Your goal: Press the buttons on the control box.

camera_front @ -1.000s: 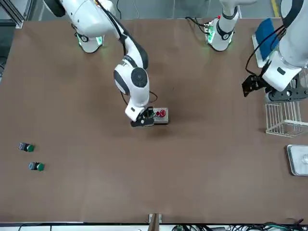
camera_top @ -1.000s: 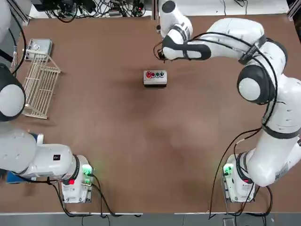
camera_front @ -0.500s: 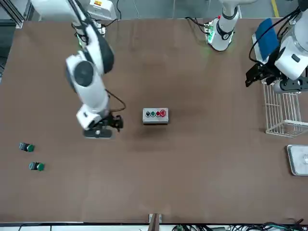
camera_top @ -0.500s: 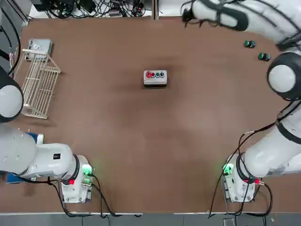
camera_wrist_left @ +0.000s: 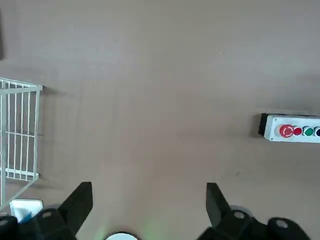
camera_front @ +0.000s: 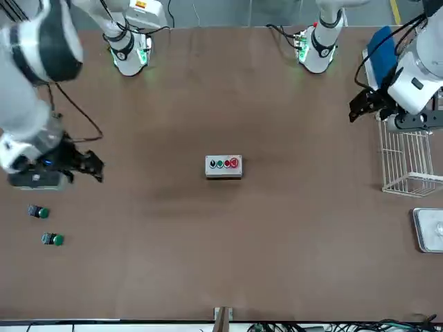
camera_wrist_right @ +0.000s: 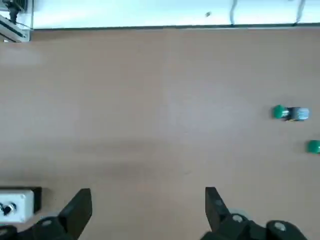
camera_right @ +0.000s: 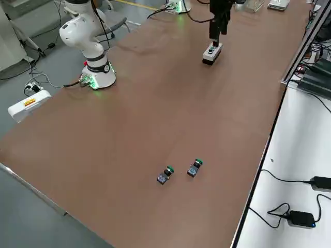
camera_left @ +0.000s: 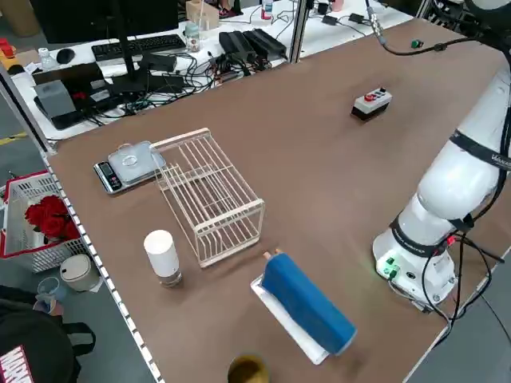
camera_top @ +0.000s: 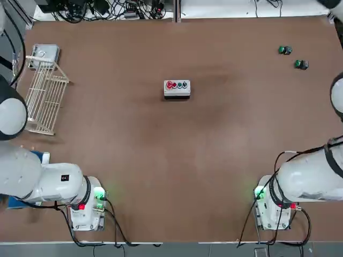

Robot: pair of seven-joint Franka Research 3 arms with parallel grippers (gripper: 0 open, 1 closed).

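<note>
Right gripper (camera_wrist_right: pixel 149 205): fingers spread, nothing pinched, poised above the bench (camera_top: pixel 177 160); control box (camera_top: pixel 177 90) just beside one finger in its wrist view, not touched. Left gripper (camera_wrist_left: pixel 150 200) parked over the robot's left side, fingers also spread. Risk: if the buttons (camera_wrist_left: pixel 300 131) are approached with fingers spread, caps could be straddled or the box nudged.

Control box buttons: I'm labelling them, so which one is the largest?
The red button at the row's end nearest the wire rack; its cap is wider than the smaller red, green and dark ones.
</note>
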